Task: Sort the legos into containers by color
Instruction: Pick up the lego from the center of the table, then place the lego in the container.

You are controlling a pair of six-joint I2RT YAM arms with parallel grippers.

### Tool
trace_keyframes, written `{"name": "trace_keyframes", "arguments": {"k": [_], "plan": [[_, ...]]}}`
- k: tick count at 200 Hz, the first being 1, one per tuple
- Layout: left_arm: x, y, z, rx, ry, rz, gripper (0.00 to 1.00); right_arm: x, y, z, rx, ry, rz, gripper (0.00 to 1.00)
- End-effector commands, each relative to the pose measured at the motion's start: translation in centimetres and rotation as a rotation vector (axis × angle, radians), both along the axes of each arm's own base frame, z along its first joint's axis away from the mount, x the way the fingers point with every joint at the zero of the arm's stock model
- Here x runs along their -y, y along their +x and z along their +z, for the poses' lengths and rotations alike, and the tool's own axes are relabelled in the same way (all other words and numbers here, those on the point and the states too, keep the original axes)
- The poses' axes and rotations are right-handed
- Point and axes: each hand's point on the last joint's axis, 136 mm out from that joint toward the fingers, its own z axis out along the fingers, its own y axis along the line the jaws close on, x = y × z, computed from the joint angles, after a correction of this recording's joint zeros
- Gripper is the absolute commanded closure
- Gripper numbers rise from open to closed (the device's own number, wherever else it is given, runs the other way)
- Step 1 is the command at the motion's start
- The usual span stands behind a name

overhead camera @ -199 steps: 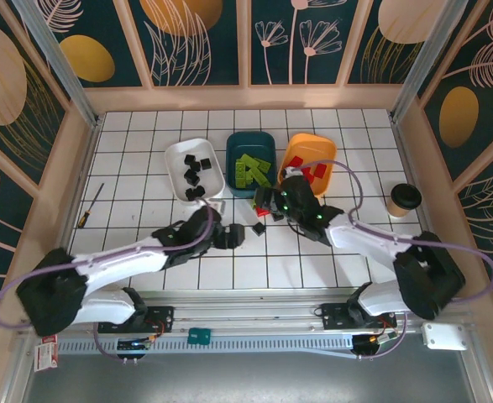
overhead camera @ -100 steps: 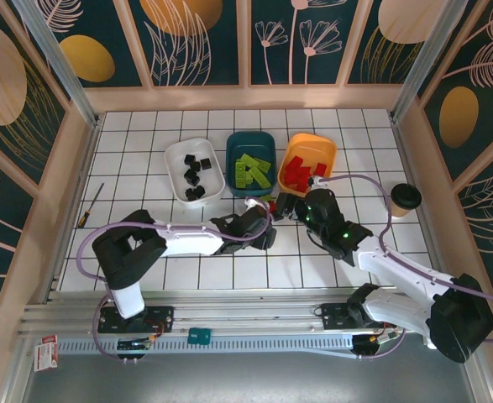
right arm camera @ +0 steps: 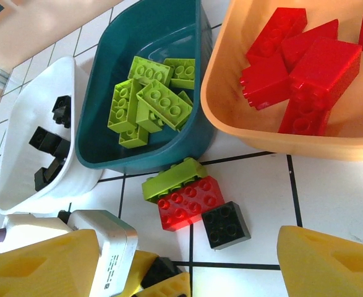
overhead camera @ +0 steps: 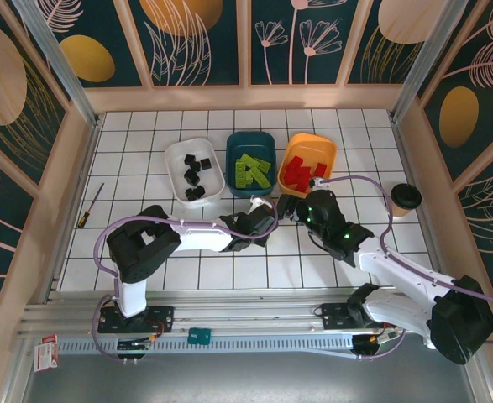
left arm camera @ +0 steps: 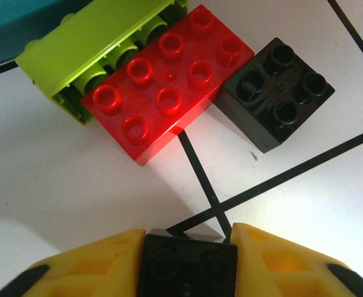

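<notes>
Plainly, in the top view the left gripper [overhead camera: 259, 227] is seen at mid-table, just near of the teal bin [overhead camera: 250, 135]. The white bin [overhead camera: 170, 164], where black pieces are gathered, lies to its far left and is nearer this arm than the other. The right gripper [overhead camera: 286, 206] is just beside it, on the right.

From the left wrist, a held black brick [left arm camera: 187, 266] is seen clamped between the yellow fingers [left arm camera: 101, 269]. A carry toward the far left is judged to be called for. Beyond it a lime green brick [left arm camera: 101, 43], a red brick [left arm camera: 172, 83] and a loose black brick [left arm camera: 277, 93] lie touching, the two oblong ones side by side on a shared slant.

From the right wrist, the right gripper [right arm camera: 187, 247] is seen spread wide and empty, with those three just beyond it against the teal bin's near wall.
</notes>
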Motion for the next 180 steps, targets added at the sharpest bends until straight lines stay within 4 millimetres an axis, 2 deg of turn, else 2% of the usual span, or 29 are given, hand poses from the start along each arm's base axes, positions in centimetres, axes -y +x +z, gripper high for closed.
{"name": "trace_keyframes", "arguments": {"k": [1, 12, 26, 28, 33, 37, 39, 54, 82, 96, 114, 132, 156, 168, 172, 180], "plan": [[-0.4, 0.3, 1.3, 0.032, -0.019, 0.02, 0.71, 0.9, 0.1, -0.1, 0.008, 0.001, -0.044, 0.24], [-0.8, 0.3, 1.8, 0.041, -0.026, 0.036, 0.73, 0.9, 0.1, 0.0, 0.008, 0.001, -0.045, 0.24], [-1.3, 0.6, 3.7, 0.063, -0.068, 0.06, 0.74, 0.9, 0.1, 0.0, 0.008, 0.003, -0.045, 0.24], [-1.9, 0.4, 3.3, 0.055, -0.06, 0.067, 0.74, 0.9, 0.1, 0.0, 0.008, 0.004, -0.045, 0.24], [-2.5, 0.6, 4.1, 0.064, -0.08, 0.08, 0.75, 0.8, 0.1, -0.1, 0.006, 0.005, -0.043, 0.24], [-3.2, 0.8, 4.0, 0.059, -0.082, 0.1, 0.75, 0.8, 0.1, -0.1, 0.006, 0.006, -0.042, 0.24], [-3.2, 0.9, 5.2, 0.073, -0.112, 0.105, 0.75, 0.8, 0.1, 0.0, 0.006, 0.007, -0.041, 0.24], [-6.0, 2.3, 7.2, 0.089, -0.178, 0.176, 0.76, 0.8, 0.1, -0.1, 0.006, 0.009, -0.04, 0.24], [-12.4, 5.4, 10.1, 0.126, -0.245, 0.335, 0.75, 0.6, 0.1, -0.1, 0.005, 0.012, -0.032, 0.24], [-15.2, 7.1, 10.7, 0.13, -0.266, 0.413, 0.75, 0.5, 0.1, -0.3, 0.002, 0.009, -0.028, 0.24], [-17.6, 9.1, 10.8, 0.124, -0.289, 0.482, 0.75, 0.3, 0.1, -0.6, -0.007, 0.004, -0.018, 0.24], [-18.9, 11.1, 10.8, 0.107, -0.323, 0.523, 0.75, 0.2, 0.0, -1.1, -0.021, -0.001, -0.01, 0.24], [-19.3, 13.4, 10.1, 0.086, -0.316, 0.549, 0.72, -0.2, -0.2, -1.7, -0.042, -0.013, 0.015, 0.23], [-19.3, 13.9, 9.3, 0.063, -0.309, 0.549, 0.67, -0.4, -0.4, -2.3, -0.059, -0.026, 0.032, 0.23], [-19.1, 14.7, 10.1, 0.079, -0.324, 0.548, 0.64, -0.4, -0.5, -2.5, -0.065, -0.032, 0.039, 0.22], [-18.8, 15.0, 10.3, 0.075, -0.328, 0.544, 0.57, -0.6, -0.6, -3.0, -0.076, -0.046, 0.051, 0.21]]}}
